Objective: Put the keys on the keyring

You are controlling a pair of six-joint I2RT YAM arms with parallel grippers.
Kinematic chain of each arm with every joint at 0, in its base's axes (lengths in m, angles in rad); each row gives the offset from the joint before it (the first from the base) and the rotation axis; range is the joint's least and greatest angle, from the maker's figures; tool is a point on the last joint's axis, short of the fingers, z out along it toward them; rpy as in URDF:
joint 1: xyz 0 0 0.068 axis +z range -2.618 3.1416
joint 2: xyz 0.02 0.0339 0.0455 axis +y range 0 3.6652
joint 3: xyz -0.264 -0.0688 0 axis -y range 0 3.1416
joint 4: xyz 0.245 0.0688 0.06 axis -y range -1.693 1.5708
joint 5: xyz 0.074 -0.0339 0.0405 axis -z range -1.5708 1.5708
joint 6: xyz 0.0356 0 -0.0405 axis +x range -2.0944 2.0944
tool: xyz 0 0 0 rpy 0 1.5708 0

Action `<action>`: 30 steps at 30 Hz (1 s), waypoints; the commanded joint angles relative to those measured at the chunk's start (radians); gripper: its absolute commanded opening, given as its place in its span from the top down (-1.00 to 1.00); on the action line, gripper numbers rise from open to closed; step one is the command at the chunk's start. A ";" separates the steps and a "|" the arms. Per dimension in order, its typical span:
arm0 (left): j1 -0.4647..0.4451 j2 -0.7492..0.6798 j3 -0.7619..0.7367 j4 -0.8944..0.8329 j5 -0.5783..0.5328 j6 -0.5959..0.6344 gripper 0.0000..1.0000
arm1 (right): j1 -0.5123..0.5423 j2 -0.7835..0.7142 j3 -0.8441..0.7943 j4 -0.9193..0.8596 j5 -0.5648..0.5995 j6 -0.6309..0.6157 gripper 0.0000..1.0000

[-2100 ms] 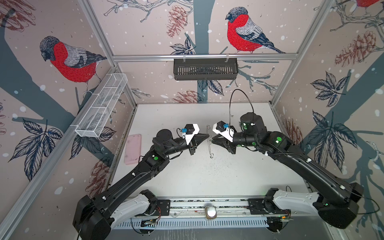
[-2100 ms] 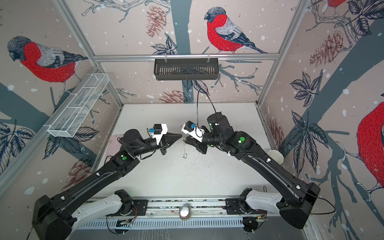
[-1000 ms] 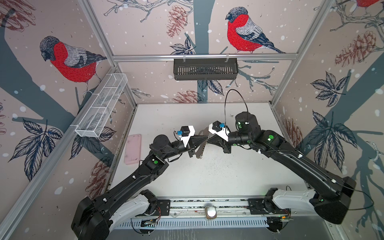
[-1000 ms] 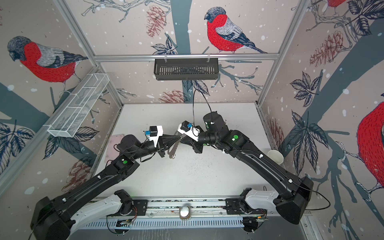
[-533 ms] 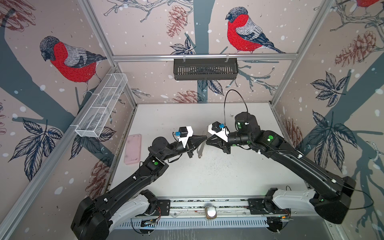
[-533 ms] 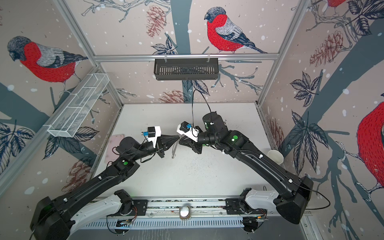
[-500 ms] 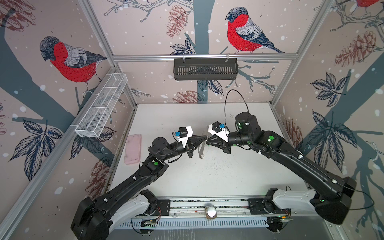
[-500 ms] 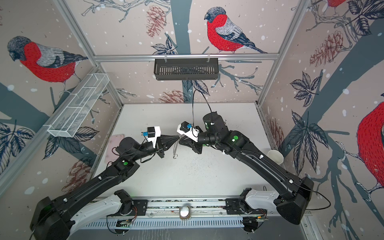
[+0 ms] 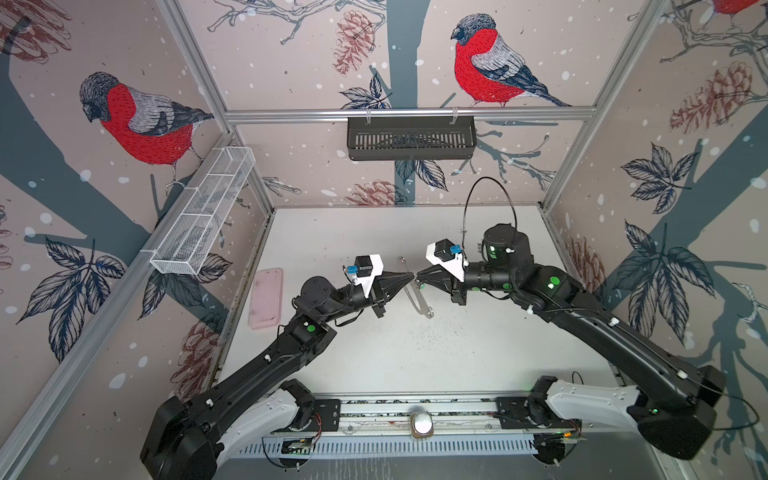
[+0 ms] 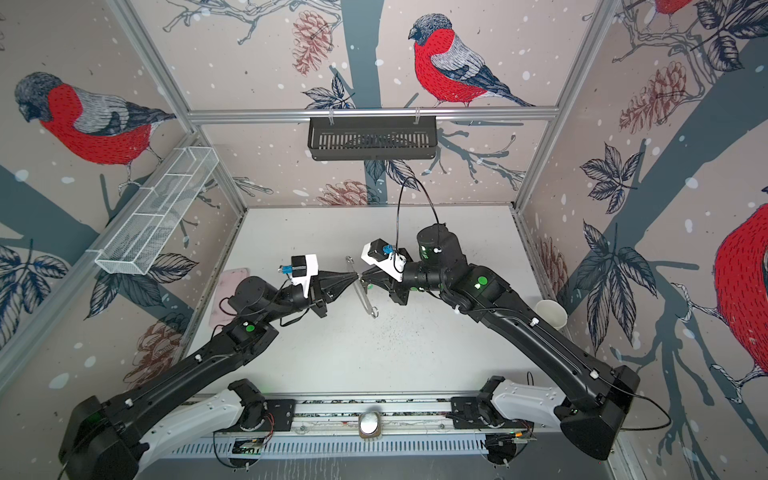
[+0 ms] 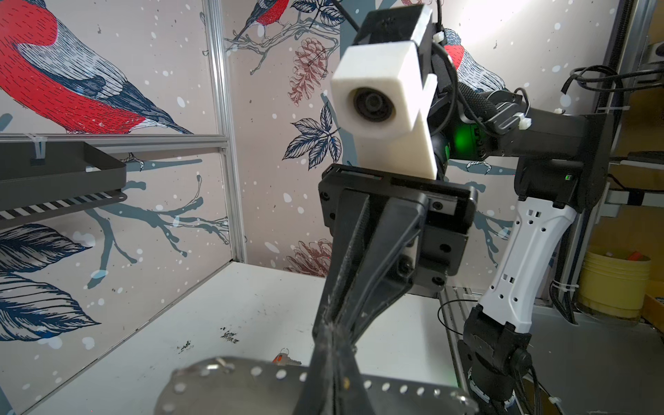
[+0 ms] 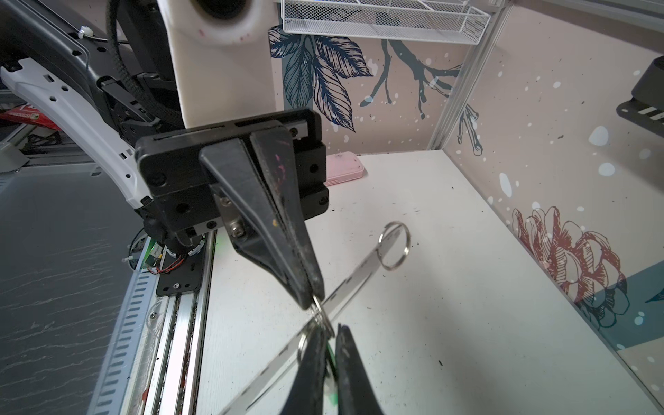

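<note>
The keyring (image 9: 420, 300) is a thin grey plate held above the table, tilted, with part of its face showing in both top views (image 10: 365, 299). In the left wrist view its row of edge holes (image 11: 386, 387) shows. My left gripper (image 9: 410, 277) (image 11: 332, 345) is shut on the plate's edge, next to a small ring (image 12: 321, 316). My right gripper (image 9: 418, 279) (image 12: 332, 328) meets it tip to tip, shut on the green-tagged key (image 12: 332, 354). The red-tagged key (image 11: 284, 359) lies on the white table beyond the plate. A larger ring (image 12: 394, 246) hangs at the plate's far end.
A pink case (image 9: 266, 297) lies by the left wall. A white wire basket (image 9: 203, 216) hangs on the left wall and a black basket (image 9: 411, 137) on the back rail. A paper cup (image 10: 550, 313) stands at the table's right edge.
The grippers are still tip to tip. Their meeting point has drifted slightly to the left, and the plate now shows more of its face.
</note>
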 commanded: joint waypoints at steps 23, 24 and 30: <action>0.000 0.001 0.005 0.053 0.028 -0.004 1.00 | 0.008 0.042 0.013 0.045 -0.089 -0.006 0.84; 0.001 0.001 0.003 0.051 0.028 -0.003 1.00 | 0.007 0.042 0.013 0.046 -0.092 -0.006 0.84; 0.001 0.001 0.002 0.051 0.036 -0.004 1.00 | 0.009 0.045 0.012 0.051 -0.118 -0.008 0.80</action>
